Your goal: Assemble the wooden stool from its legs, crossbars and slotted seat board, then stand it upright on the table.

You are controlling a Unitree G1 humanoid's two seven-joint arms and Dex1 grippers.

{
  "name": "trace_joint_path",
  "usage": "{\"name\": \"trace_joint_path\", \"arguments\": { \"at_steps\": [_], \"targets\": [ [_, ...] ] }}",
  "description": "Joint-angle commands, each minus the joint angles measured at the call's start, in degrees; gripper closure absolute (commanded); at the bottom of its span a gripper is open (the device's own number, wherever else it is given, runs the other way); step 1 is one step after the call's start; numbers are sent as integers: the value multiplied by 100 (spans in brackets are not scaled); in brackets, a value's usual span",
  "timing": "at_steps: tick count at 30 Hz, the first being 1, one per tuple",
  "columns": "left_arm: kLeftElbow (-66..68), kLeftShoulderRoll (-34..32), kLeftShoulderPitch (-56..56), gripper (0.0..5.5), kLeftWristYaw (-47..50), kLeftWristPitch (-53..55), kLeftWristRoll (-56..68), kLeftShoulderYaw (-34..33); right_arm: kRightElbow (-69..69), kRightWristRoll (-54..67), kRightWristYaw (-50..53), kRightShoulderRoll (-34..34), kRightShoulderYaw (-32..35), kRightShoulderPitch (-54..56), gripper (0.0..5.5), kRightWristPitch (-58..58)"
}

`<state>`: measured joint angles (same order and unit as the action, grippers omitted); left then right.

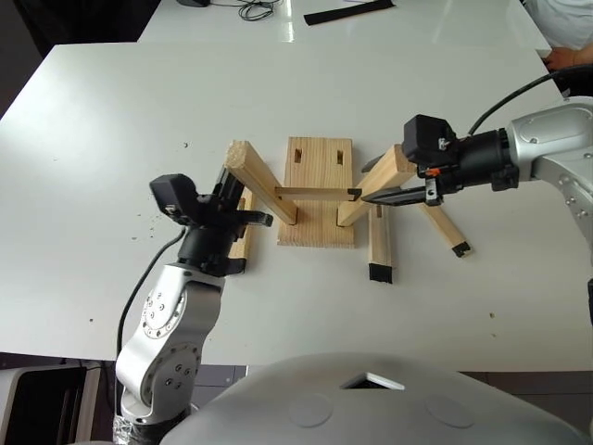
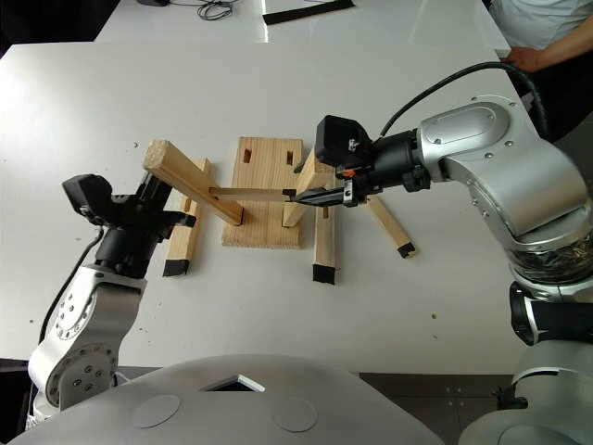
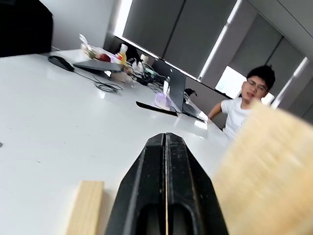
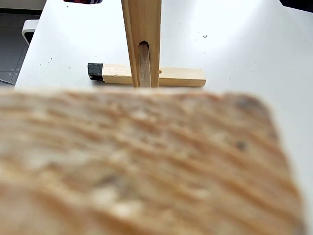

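The slotted seat board [image 1: 316, 167] lies flat mid-table. Over it, a thin crossbar [image 1: 313, 194] joins two tilted legs. The left leg [image 1: 259, 180] leans against my left gripper [image 1: 243, 206], whose fingers [image 3: 146, 196] are pressed shut with nothing between them; the leg is a blur beside them. My right gripper [image 1: 363, 197] reaches in from the right and is shut on the right leg [image 1: 387, 169]. In the right wrist view the crossbar [image 4: 145, 63] enters the far leg's slot.
Three spare legs lie flat: one under my left gripper [image 1: 245, 243], one right of the board [image 1: 380, 248], and one farther right [image 1: 447, 228]. A black strip [image 1: 348, 11] and cables [image 1: 255, 9] lie at the table's far edge. Open tabletop spreads to the left and front.
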<state>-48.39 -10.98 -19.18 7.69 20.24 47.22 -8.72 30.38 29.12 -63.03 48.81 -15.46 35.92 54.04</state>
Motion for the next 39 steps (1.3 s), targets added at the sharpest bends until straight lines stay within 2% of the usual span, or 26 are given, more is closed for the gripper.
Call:
{"name": "trace_joint_path", "arguments": {
  "at_steps": [1,3,4,5,7,8,9,17,23,27,28,33,37,39],
  "targets": [
    [512,-226,-40,550,715,-332,80,-1935,-76,54,-24,-44,-336,-278,349,130],
    [502,-277,-134,550,757,-192,-204,-1930,-96,28,-10,-42,-338,-290,349,95],
    [410,-323,-160,550,691,8,-354,-1569,-95,31,7,-55,-337,-294,349,96],
    [201,-333,-124,550,498,327,-238,-845,-87,48,20,-73,-335,-293,349,105],
    [-338,-665,340,550,-337,1197,-525,1693,-74,76,30,-106,-356,-270,349,125],
    [-558,-689,572,550,-710,1358,-642,2618,-83,67,25,-121,-386,-249,349,117],
    [-600,-497,717,550,-770,1437,-533,2969,-113,39,2,-134,-432,-208,349,88],
    [-615,-566,441,550,-982,1016,-445,2517,-213,1,-124,-165,-487,-92,349,24],
    [-93,-255,418,550,-596,525,-400,1674,-216,-56,-102,-204,-527,-159,349,-64],
    [74,-130,221,550,-757,234,320,960,-311,-61,-158,-228,-302,-319,349,-418],
    [99,-161,119,550,-899,191,486,820,-390,-73,-141,-231,-219,-347,312,-497],
    [102,-464,-214,550,-1393,216,986,411,-632,183,53,-282,473,-404,240,-523],
    [342,-635,-289,550,-1491,196,1199,-41,-390,901,208,-417,1014,-489,170,-25],
    [548,-732,-257,550,-1601,232,1116,-136,-272,1290,347,-543,1231,-532,170,222]
  ]
}}
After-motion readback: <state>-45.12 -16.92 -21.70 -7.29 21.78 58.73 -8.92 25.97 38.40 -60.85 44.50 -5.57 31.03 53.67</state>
